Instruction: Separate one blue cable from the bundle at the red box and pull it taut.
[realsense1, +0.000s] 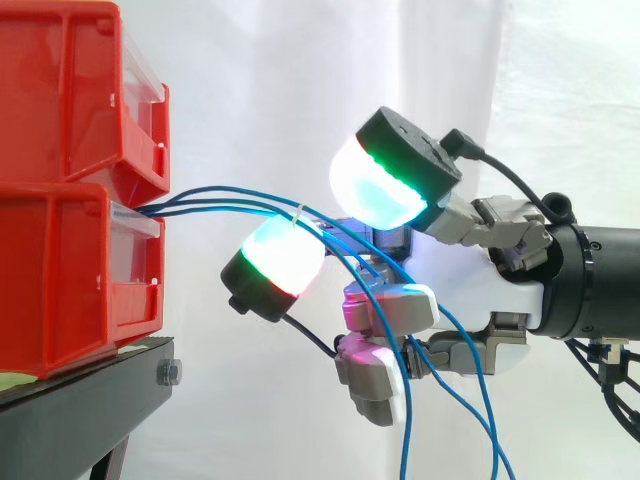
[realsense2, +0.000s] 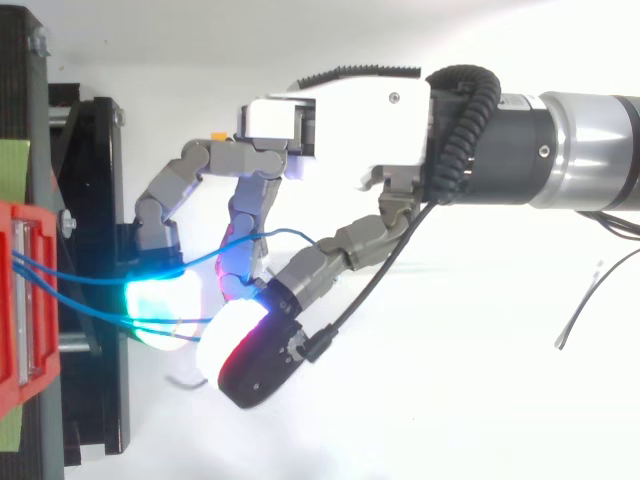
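Blue cables (realsense1: 200, 200) thin, slack, curving; leaving the red box (realsense1: 60, 280).

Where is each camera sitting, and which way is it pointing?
Side view: beside the work at about its height, looking level at stacked red plastic bins, thin blue cables and the hand, with the arm at the right edge.
Top view: overhead, looking down on the hand, arm at the right, red bins at left.
Shared: the same hand, blue cables and red bins.
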